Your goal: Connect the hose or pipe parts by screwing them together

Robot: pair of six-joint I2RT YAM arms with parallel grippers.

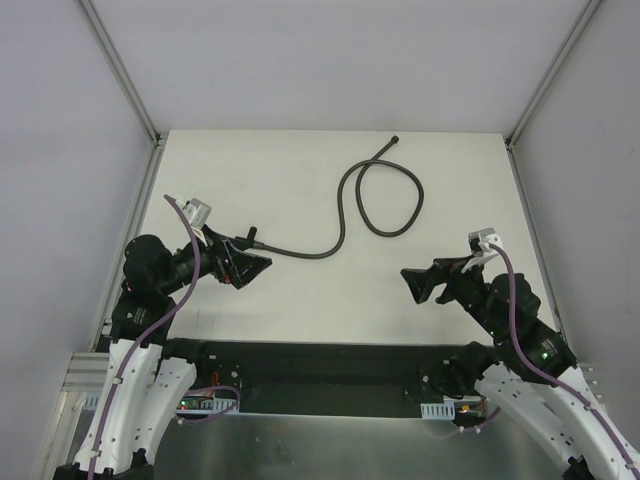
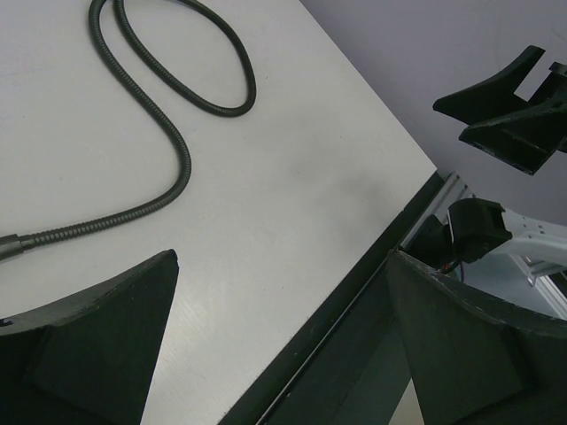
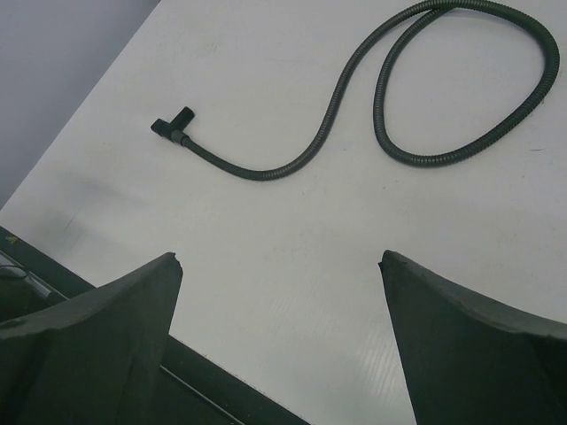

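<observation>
Two arms reach over a white table (image 1: 300, 310), both with nothing in their fingers.

At about 8 o'clock on the table in the overhead view, the left gripper (image 1: 252, 272) hangs with its fingers spread wide. Its own camera shows only bare tabletop and the table's near edge between them. A purple cable (image 1: 197, 260) runs along this arm.

Just past the far side of that gripper, at about 9 o'clock on the table, a small black T-shaped fitting (image 3: 174, 124) lies flat. It is outside the gap between the fingers, and I cannot tell whether it touches the gripper. The fitting sits right against one end of the hose (image 3: 252, 174), a long, thin, dark-grey flexible one. The pictures do not show whether the two are screwed together.

From the fitting the hose sags toward 3 o'clock across the middle of the table. It then turns up toward 12 o'clock and curls into one loop at about 1 o'clock, crossing over itself at the top of the loop. Its free end (image 1: 395, 140), a small knob, lies near the far edge at about 12 o'clock.

At about 4 o'clock, well apart from the hose, the right gripper (image 1: 410, 287) points toward the middle of the table. Its fingers also stand wide apart, with only bare table between them.
</observation>
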